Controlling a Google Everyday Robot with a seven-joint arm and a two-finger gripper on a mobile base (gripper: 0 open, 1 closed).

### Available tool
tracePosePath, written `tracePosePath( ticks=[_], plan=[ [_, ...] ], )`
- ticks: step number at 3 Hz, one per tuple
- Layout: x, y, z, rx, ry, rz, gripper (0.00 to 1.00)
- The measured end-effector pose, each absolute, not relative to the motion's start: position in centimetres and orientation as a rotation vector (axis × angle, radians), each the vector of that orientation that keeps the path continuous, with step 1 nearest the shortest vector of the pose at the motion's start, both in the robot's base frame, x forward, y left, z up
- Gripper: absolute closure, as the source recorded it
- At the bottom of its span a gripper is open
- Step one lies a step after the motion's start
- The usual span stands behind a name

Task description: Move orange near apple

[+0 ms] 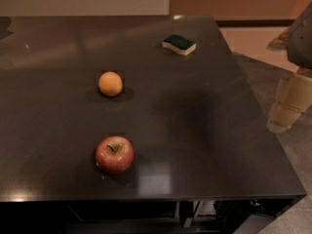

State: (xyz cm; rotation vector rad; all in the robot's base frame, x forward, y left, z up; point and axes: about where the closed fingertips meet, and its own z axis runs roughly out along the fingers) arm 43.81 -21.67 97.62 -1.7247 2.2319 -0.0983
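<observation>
The orange (110, 84) is a small yellow-orange fruit resting on the dark table (195, 116), left of the middle. The apple (114, 154) is a larger red apple with a yellowish-green patch around its stem, standing near the front edge, straight in front of the orange with a gap between them. My gripper (282, 120) hangs at the far right, beyond the table's right edge, pale and segmented, pointing down. It is far from both fruits and holds nothing that I can see.
A sponge (179, 44) with a green top and yellow base lies at the back right of the table. The table's right edge runs just left of the gripper, with floor beyond. A wall stands behind the table.
</observation>
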Motion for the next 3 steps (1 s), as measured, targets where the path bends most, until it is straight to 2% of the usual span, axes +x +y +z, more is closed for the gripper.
tracePosePath(
  ticks=[1,3],
  plan=[
    [43.9,-21.5,97.7,-1.726,2.229,-0.100,0.00],
    [46.1,-15.4,98.7,-1.846,2.108,0.037,0.00]
  ],
)
